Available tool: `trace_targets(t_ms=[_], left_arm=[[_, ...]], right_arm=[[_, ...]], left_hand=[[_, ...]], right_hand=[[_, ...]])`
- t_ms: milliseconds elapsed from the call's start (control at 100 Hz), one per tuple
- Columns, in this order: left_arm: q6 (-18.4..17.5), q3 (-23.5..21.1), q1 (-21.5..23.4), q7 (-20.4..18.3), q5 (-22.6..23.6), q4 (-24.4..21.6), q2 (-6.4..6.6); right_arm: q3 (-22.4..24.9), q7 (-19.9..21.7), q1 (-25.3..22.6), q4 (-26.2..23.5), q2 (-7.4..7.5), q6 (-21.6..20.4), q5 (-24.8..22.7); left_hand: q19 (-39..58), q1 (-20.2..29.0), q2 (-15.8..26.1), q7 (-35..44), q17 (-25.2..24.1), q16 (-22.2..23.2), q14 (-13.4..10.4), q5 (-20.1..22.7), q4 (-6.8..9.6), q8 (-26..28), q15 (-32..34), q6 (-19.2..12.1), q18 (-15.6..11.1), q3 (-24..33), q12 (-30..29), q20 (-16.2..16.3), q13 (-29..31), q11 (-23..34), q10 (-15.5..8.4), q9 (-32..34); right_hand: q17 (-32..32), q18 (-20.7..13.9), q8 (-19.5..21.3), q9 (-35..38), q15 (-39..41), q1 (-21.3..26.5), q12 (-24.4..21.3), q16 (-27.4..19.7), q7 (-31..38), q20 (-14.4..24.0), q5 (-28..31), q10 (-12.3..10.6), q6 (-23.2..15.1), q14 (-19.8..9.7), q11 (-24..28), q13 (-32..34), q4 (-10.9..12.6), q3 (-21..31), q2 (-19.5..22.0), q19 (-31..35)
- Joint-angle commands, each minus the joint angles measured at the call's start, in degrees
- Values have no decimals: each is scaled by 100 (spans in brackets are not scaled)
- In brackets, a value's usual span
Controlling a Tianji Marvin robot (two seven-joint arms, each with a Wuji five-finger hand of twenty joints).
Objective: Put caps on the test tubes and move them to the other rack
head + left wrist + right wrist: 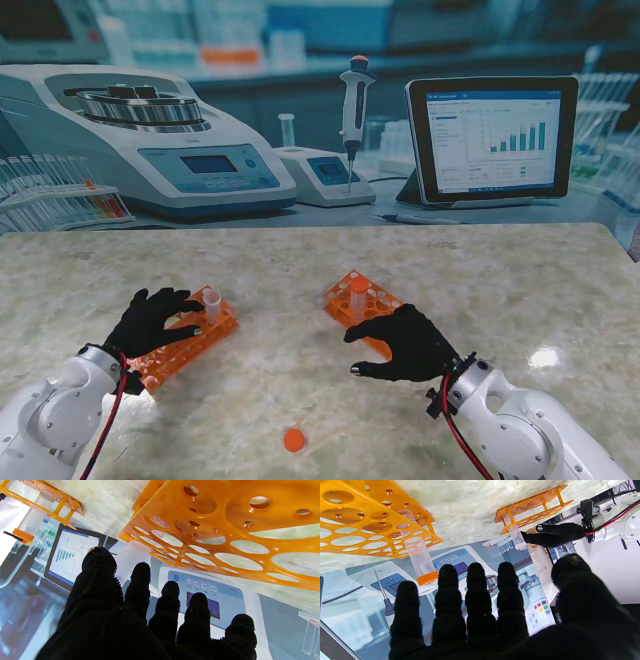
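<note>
Table [500, 290]: pale marbled top spanning the whole stand view, backed by a printed laboratory backdrop [300, 110] showing a centrifuge, pipette and tablet

Left rack [185, 340]: orange, multi-hole, lying on the robot's left side of the table; seen close in the left wrist view [225, 530] as rows of round holes, most of them vacant

Right rack [360, 300]: orange, same pattern, right of centre and a little farther from me than the right hand; also in the right wrist view [357, 525]

Left hand [150, 320]: black-gloved, palm down over the nearer part of the left rack, fingers [140, 585] stretched out and spread, gripping nothing; fingertips reach toward the uncapped tube, though contact cannot be confirmed from these views

Right hand [408, 343]: black-gloved, palm down at the nearer edge of the right rack, fingers [475, 592] extended and apart, nothing held

Uncapped tube [212, 303]: clear, open-mouthed, standing upright in the far end of the left rack, just beside the left hand's fingertips; visible at a distance in the right wrist view [516, 536]

Capped tube [358, 296]: clear body, orange cap on top, upright in the right rack; shown close in the right wrist view [420, 557]

Loose cap [293, 439]: orange, round, lying flat on the bare table nearer to me, between the two arms and well apart from both racks
</note>
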Motion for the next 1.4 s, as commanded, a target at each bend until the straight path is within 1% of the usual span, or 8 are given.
trace_targets(t_ms=[0, 100, 290, 550, 720, 970, 1200, 1390], left_arm=[[48, 71, -66, -69, -12, 29, -3], [93, 184, -162, -79, 6, 95, 3], [131, 332, -298, -82, -28, 181, 1], [147, 413, -369, -103, -28, 226, 6], [85, 338, -302, -164, -22, 152, 18], [23, 94, -59, -347, 5, -140, 46], [49, -64, 99, -552, 50, -362, 78], [37, -59, 82, -569, 65, -381, 81]], right_arm=[[-14, 17, -35, 6, -4, -5, 16], [-10, 18, -39, 3, -3, -13, 11], [-1, 14, -44, 2, -3, -21, 12], [-5, 21, -42, 7, -3, -43, 26], [-19, 24, -34, 11, -3, -52, 33], [-45, 42, -15, 22, -1, -46, 47], [-55, 42, -7, 26, 0, -48, 49], [-67, 50, 1, 27, 0, -49, 56]], left_hand=[[-209, -58, -126, -186, -131, -32, -36, -149, 8, -122, -87, 108, -19, -8, -71, 132, -202, -132, 77, -185], [-227, -76, -148, -256, -125, -41, -58, -256, 13, -224, -94, 148, -17, 8, -117, 111, -263, -162, 104, -284], [-249, -77, -205, -293, -118, -50, -60, -327, 19, -330, -96, 195, -18, 28, -168, 82, -311, -177, 135, -374], [-251, -111, -256, -306, -114, -54, -55, -349, 21, -417, -95, 217, -16, 35, -213, 66, -340, -183, 155, -433], [-242, -115, -248, -281, -115, -54, -31, -332, 20, -440, -87, 203, -7, 48, -222, 68, -318, -171, 160, -412], [-247, -153, -201, -251, -120, -62, -28, -325, 12, -457, -96, 179, -14, 39, -237, 59, -329, -183, 175, -421], [-292, -194, -159, -292, -117, -71, -27, -391, 4, -491, -109, 248, -30, 24, -258, 5, -382, -214, 197, -479], [-329, -270, -158, -365, -104, -93, -35, -471, -2, -537, -138, 319, -33, 4, -288, -55, -473, -255, 222, -562]], right_hand=[[-89, 125, 7, -41, -63, -158, 7, -65, -13, -94, -131, -136, -12, -140, -55, -120, 128, -90, 127, 3], [-86, 127, 7, -39, -63, -158, 7, -65, -14, -94, -134, -125, -19, -138, -55, -120, 127, -87, 124, 5], [-90, 124, 7, -41, -63, -163, 6, -65, -14, -97, -134, -121, -10, -139, -56, -120, 125, -85, 119, 2], [-96, 135, 6, -37, -62, -166, 6, -65, -13, -99, -129, -126, -11, -141, -54, -116, 123, -85, 118, 0], [-94, 132, 6, -36, -61, -164, 6, -65, -13, -102, -133, -128, -17, -141, -55, -111, 123, -84, 119, 2], [-103, 134, 4, -39, -61, -166, 5, -66, -17, -107, -139, -126, -13, -148, -55, -109, 123, -85, 126, 0], [-101, 132, 4, -37, -63, -161, 5, -67, -15, -111, -128, -130, -10, -153, -55, -111, 123, -87, 121, 3], [-102, 131, 4, -40, -61, -165, 4, -66, -15, -115, -131, -118, -6, -138, -56, -108, 122, -90, 114, 3]])
